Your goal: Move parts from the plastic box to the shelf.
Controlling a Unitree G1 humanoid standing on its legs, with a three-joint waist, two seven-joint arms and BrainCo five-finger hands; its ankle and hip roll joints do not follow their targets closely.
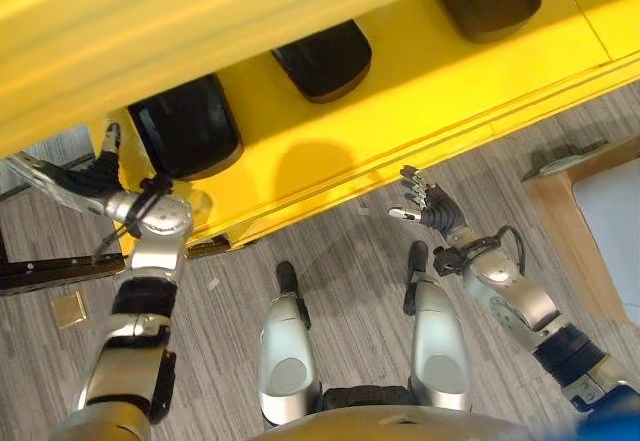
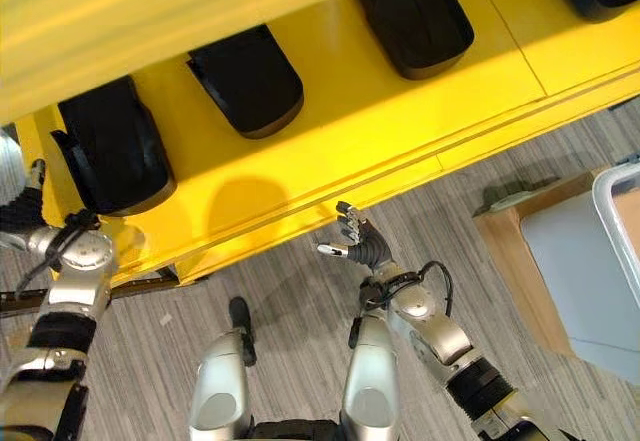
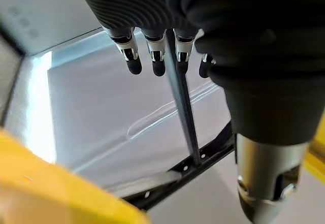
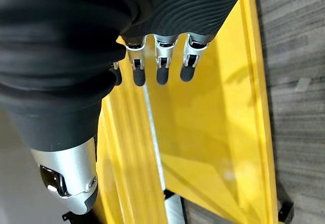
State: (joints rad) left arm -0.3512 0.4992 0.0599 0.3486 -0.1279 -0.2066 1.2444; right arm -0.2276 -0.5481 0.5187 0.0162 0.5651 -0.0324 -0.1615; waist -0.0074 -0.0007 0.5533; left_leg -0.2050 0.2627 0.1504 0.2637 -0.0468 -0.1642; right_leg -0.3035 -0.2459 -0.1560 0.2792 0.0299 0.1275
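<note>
- Both hands empty, fingers relaxed: left hand by yellow metal shelf, right hand just below its edge.
- Risk: bumping black moulded plastic parts off the shelf w/ left arm.

Silver-grey arms are ending in dark ribbed wrist covers; the left hand and right hand are showing silver, dark-tipped fingers.

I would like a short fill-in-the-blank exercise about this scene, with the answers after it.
1. The shelf is painted ____.
2. The parts lying on the shelf are ____ in colour.
3. The right hand holds ____.
4. The left hand is at the shelf's ____ end.

Answers: yellow; black; nothing; left
</note>
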